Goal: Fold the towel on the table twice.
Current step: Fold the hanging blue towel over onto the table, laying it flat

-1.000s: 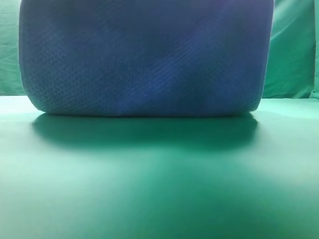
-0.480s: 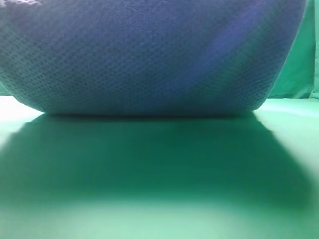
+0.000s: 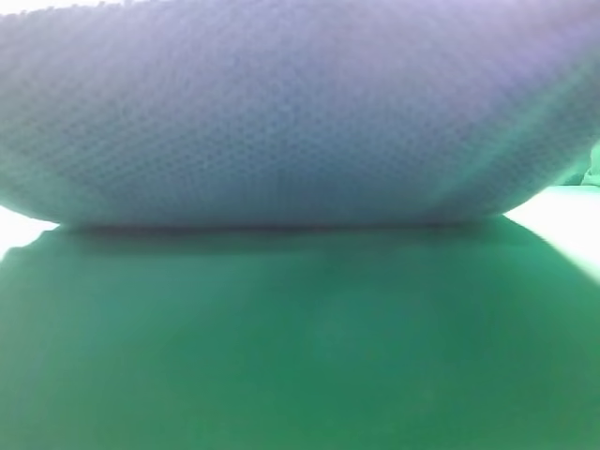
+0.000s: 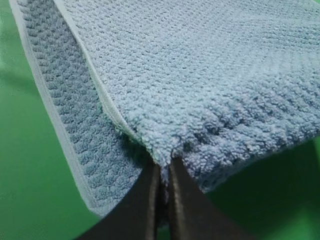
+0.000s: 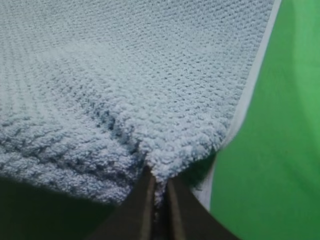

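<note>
Towel [image 3: 281,122] (seemingly lifted) over table [image 3: 300,356]

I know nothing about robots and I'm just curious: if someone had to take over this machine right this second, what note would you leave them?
Left gripper: shut on a corner of the towel, near its pale hem.
Right gripper: shut on the opposite corner of the same edge.
Towel: the pinched edge is lifted off the table, and the cloth curves over in a big arc that fills the upper half of the high view. A lower layer of towel shows under the lifted part in the left wrist view.
Done: both corners gripped and raised; a fold is under way.
Left: lay the edge down, release. Which of the two folds this is, I cannot tell.
</note>
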Controlling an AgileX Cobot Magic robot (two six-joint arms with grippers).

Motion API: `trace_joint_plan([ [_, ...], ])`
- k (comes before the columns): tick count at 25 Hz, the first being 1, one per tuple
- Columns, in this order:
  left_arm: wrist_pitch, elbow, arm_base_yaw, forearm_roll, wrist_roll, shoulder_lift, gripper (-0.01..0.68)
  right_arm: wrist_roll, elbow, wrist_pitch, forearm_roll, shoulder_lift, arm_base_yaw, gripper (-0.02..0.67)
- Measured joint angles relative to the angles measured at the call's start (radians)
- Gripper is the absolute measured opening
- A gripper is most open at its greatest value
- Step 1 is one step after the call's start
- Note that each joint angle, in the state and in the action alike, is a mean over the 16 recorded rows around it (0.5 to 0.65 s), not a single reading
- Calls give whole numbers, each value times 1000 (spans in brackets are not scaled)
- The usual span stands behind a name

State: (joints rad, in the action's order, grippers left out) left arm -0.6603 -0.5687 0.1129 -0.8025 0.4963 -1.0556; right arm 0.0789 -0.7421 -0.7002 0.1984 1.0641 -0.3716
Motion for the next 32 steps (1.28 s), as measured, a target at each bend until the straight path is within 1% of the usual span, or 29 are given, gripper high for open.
trace_joint_plan([
  [5, -23, 79, 0, -25, 4, 32, 0, -22, 80, -42, 37, -57, 0, 0],
  [10, -14, 141, 0, -67, 19, 52, 0, -30, 159, -50, 80, -102, 0, 0],
  [14, 6, 166, 0, -112, 42, 47, 0, -33, 195, -50, 102, -106, 0, 0],
  [17, 24, 161, 0, -144, 65, 28, 0, -37, 192, -54, 101, -84, 0, 0],
  [24, 69, 72, 0, -209, 108, -83, 0, -48, 85, -60, 33, 36, 0, 0],
  [32, 118, -131, 0, -229, 139, -302, 0, -61, -113, -21, -52, 255, 20, 0],
])
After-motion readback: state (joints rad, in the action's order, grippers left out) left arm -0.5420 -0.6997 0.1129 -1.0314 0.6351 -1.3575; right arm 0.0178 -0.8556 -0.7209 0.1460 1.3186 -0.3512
